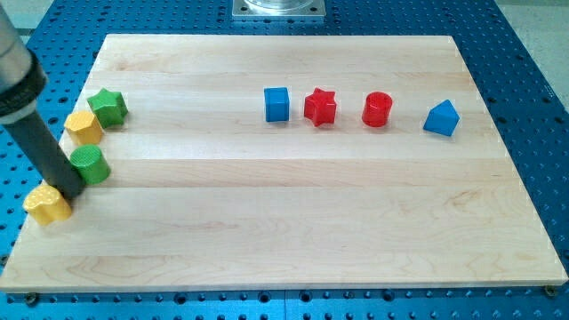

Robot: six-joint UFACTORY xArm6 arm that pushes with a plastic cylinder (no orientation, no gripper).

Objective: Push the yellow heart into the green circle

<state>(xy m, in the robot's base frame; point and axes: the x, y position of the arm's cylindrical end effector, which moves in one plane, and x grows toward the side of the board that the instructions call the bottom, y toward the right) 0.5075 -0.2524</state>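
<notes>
The yellow heart (47, 204) is seen at the board's near left edge, with the green circle (90, 165) just beyond it to the right. My tip (71, 190) is planted between the two, touching both; no fingers are carried. Farther back are grouped a yellow hexagon (84, 127) and a green star (108, 107). A blue cube (277, 104), red star (320, 107), red cylinder (377, 109) and blue triangle (442, 118) are lined up far right.

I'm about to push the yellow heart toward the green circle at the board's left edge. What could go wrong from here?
1. The yellow heart sits almost at the board's left edge; a skewed push could slide it off.
2. My tip is wedged between heart and green circle, on the wrong side; it may shove the circle away instead.
3. The yellow hexagon and green star lie just beyond the circle, so contact could scatter them.
</notes>
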